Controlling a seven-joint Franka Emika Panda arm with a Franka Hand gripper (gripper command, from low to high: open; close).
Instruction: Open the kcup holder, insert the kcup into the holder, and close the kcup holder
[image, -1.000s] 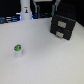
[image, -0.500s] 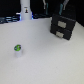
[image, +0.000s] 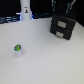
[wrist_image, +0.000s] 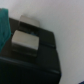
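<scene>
Exterior view: kcup (image: 17, 48) well apart from kcup holder (image: 63, 26); hand's opening indiscernible.

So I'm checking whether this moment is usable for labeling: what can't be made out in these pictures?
- The tool: exterior view, merges with dark blur above the kcup holder; open or shut unknowable.
- Holder's tray and slots: not visible in either view; the wrist view shows only its blurred black body with a grey patch.
- The kcup: exterior view, too small and blurred for detail.
- Teal patch: wrist view, cut by the edge, unidentifiable.
</scene>
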